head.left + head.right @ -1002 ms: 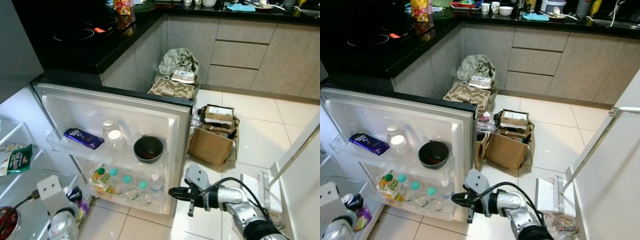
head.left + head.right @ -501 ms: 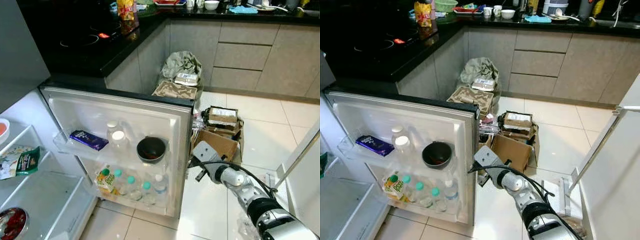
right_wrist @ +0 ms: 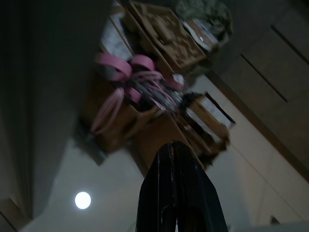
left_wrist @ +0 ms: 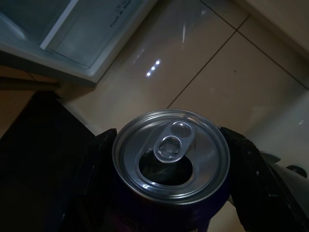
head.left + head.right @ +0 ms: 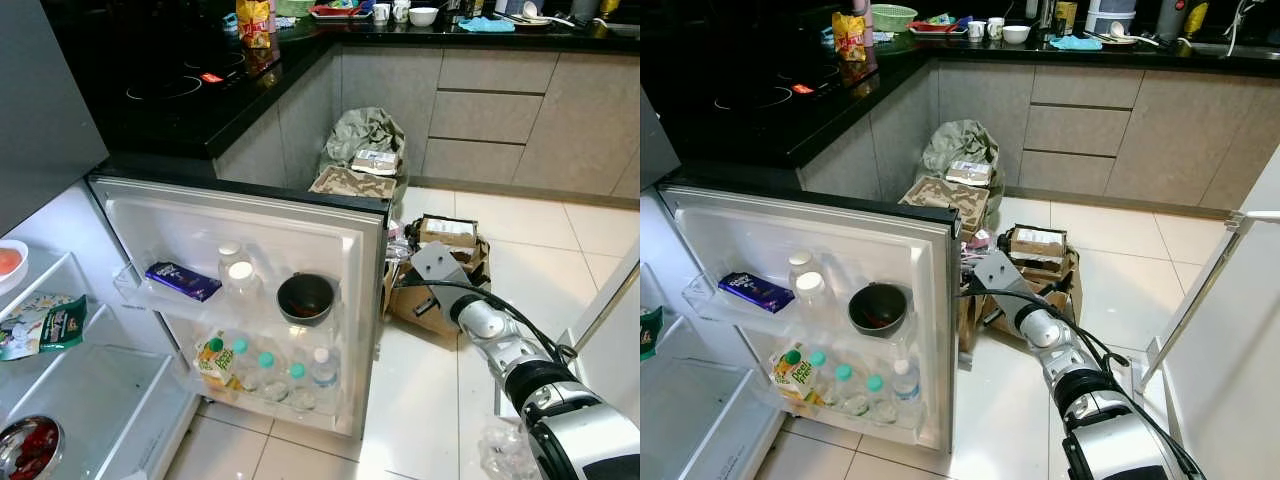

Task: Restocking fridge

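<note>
Left wrist view showed the left pincer clamped around an opened can at centre frame, above floor tiles. Right pincer, fingers pressed together, pointed toward cardboard boxes.

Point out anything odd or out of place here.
The can clamped in the left tool has its tab already opened, odd for restocking. Torn cardboard boxes and a stuffed bag clutter the floor beside the open fridge door.
</note>
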You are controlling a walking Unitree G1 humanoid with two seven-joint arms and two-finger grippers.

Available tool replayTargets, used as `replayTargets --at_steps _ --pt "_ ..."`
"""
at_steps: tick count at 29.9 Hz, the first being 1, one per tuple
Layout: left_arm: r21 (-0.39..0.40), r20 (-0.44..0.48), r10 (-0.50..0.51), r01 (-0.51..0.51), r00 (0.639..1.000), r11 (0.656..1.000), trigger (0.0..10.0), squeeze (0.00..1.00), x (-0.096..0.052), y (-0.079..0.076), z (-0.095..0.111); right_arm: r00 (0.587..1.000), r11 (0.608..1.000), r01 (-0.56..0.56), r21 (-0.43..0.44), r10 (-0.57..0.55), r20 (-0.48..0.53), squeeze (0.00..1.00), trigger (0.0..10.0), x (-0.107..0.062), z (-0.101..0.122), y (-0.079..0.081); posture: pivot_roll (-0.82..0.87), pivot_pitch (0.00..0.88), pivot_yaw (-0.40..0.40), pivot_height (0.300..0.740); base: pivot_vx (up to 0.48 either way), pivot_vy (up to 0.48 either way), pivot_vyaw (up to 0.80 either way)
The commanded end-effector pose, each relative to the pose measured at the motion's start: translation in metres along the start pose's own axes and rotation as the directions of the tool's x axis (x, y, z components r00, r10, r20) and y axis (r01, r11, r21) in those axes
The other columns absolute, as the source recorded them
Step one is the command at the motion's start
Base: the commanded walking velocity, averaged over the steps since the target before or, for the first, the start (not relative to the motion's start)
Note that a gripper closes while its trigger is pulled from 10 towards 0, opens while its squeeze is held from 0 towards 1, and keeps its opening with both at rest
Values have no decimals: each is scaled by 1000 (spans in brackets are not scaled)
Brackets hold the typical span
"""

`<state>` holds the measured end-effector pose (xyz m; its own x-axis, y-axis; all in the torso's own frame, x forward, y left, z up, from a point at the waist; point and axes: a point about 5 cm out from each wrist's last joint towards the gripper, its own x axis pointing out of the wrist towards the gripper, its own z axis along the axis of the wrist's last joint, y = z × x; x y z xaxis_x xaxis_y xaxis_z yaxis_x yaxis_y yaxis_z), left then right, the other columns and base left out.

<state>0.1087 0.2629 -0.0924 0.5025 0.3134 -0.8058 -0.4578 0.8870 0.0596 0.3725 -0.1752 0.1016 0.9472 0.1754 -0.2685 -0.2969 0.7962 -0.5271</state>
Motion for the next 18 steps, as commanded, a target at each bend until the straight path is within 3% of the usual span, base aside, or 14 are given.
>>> replayTargets --at_steps 1,5,6,7,8,10,12,15,16,17,18 --pt "17 -18 -12 12 1000 1000 10000 0 -1 -3 -4 997 998 -58 -26 57 -55 0 10000 -1 -6 1 -80 0 36 740 0 0 0" --pt "20 -21 -16 17 1000 1000 10000 0 -1 -4 -4 986 989 -126 -83 115 -117 0 10000 -3 -16 4 -80 0 36 740 0 0 0" --pt "26 -27 -23 24 999 999 10000 0 -1 -6 -6 934 960 -263 -97 228 -276 0 10000 -13 -42 9 -80 0 36 740 0 0 0" --pt "26 -27 -23 24 999 999 10000 0 -1 -6 -6 934 960 -263 -97 228 -276 0 10000 -13 -42 9 -80 0 36 740 0 0 0" --pt "29 -29 -26 27 999 999 10000 0 -1 -7 -6 899 943 -322 -84 277 -339 0 10000 -18 -53 12 -80 0 36 740 0 0 0" --pt "32 -33 -31 32 999 999 10000 0 -1 -8 -7 794 862 -503 -67 430 -429 0 10000 -31 -72 20 -80 0 36 740 0 0 0" --pt "36 -36 -34 35 999 999 10000 0 -1 -8 -8 702 772 -634 -44 550 -453 0 10000 -40 -80 28 -80 0 36 740 0 0 0" --pt "41 -41 -39 40 998 998 10000 0 -1 -10 -8 480 515 -855 51 826 -297 0 10000 -54 -72 48 -115 0 35 740 0 0 0" --pt "41 -41 -39 40 998 998 10000 0 -1 -10 -8 480 515 -855 51 826 -297 0 10000 -54 -72 48 -115 0 35 740 0 0 0" --pt "43 -41 -40 41 998 998 10000 0 -1 -11 -8 415 432 -901 43 886 -208 0 10000 -58 -63 54 -115 0 35 740 0 0 0" --pt "43 -41 -40 41 998 998 10000 0 -1 -11 -8 415 432 -901 43 886 -208 0 10000 -58 -63 54 -115 0 35 740 0 0 0"
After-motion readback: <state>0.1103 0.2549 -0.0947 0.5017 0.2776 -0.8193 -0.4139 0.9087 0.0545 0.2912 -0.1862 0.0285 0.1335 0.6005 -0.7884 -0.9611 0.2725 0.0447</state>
